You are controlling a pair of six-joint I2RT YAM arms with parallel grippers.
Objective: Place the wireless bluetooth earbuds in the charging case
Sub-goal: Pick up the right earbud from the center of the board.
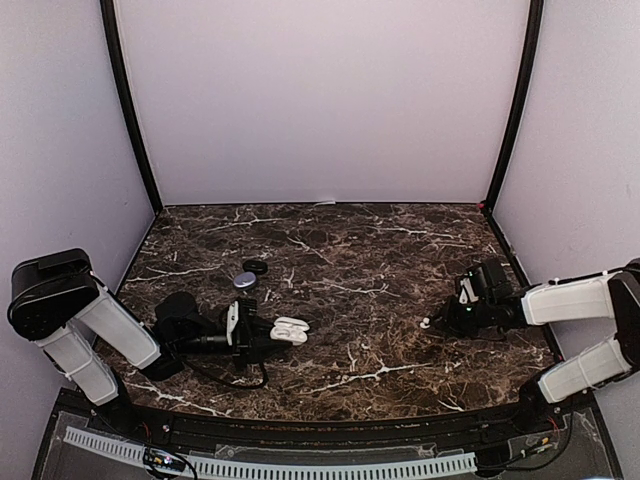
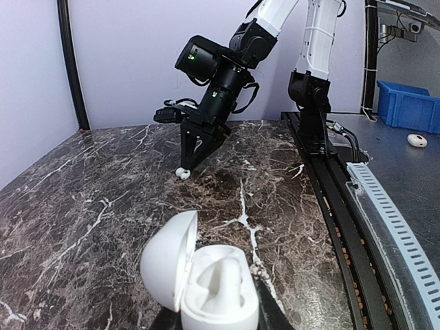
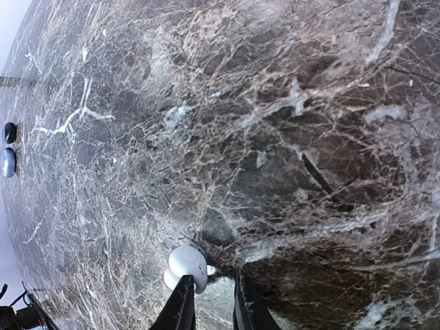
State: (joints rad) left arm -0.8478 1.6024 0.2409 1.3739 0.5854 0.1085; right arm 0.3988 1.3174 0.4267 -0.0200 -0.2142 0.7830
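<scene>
**A:** Where is the charging case?

**B:** The white charging case (image 1: 292, 327) is in the left hand (image 1: 270, 335), over the left part of the desk (image 1: 370, 250) and closer to the near edge than the far one. That hand is clamped on the case's lower half, one finger on either side. The lid (image 2: 167, 260) stands open, tipped up to one side.

**A:** Anything inside it?

**B:** The left wrist view shows a white moulded hump in the base. I cannot tell whether a bud is seated there.

**A:** And the earbud?

**B:** One glossy white earbud (image 3: 185, 265) lies on the marble toward the right edge, about midway between the near and far edges. It is well apart from the case.

**A:** What about the right hand?

**B:** The right hand (image 3: 213, 278) is down at the desk surface. Its fingers (image 3: 180, 306) are only a narrow slot apart, with bare marble showing between them, and they grip nothing. The earbud is outside that slot, just beside the tip of one finger. I cannot tell whether it touches.

**A:** Anything else on the desk?

**B:** A black rounded object and a small grey disc (image 1: 245, 282) sit just beside each other. They lie on the left part of the desk, on the far side of the left hand.
</scene>
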